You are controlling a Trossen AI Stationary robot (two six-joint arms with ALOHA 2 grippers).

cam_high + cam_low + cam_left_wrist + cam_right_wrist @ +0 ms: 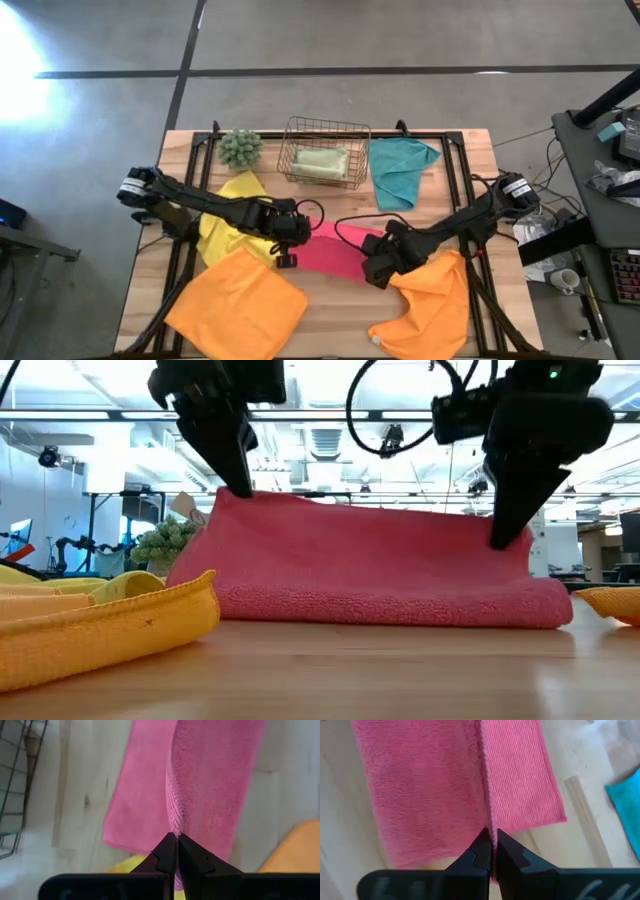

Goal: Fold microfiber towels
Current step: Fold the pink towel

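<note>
At mid-table, the left gripper (288,232) and the right gripper (381,262) each pinch one end of the soft pink microfiber towel's (335,250) raised edge, jaws clamped tight on the cloth. The low view shows that edge lifted between them (375,560) while the rest of the towel lies doubled on the wooden table (330,315). A yellow microfiber towel (228,220) lies under the left arm, with an orange microfiber towel (240,300) spread flat at the table's near left. A second orange microfiber towel (430,300) sits crumpled at the near right, beneath the right arm. Along the far side, a teal microfiber towel (400,170) lies loose to the right of a wire basket (290,160) holding a folded sage green microfiber towel (322,162). Left of the basket stands a fuzzy green plant ball (240,148).
</note>
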